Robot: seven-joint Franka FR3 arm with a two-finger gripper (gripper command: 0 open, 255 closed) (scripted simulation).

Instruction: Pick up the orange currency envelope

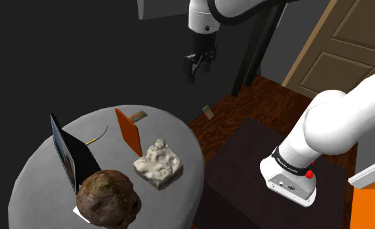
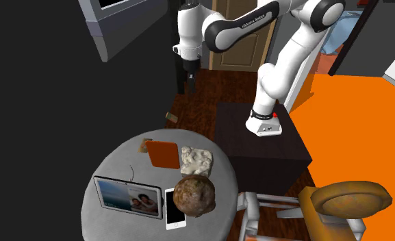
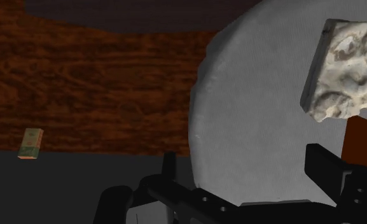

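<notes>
The hand (image 1: 196, 70) hangs released and empty, fingers apart, high over the wooden floor (image 1: 228, 120) just beyond the bench's (image 1: 36, 172) far rim. The orange envelope (image 1: 129, 133) stands on edge on the bench, well below the hand and toward the shoulder view's left, between the tablet (image 1: 69, 156) and a pale rocky block (image 1: 158, 164). Its thin upper edge probably offers the grip, with the fingers straddling the slab.

Air above the orange envelope (image 1: 129, 133) is open, but a pale lumpy block (image 1: 158, 164) stands just beside it.
</notes>
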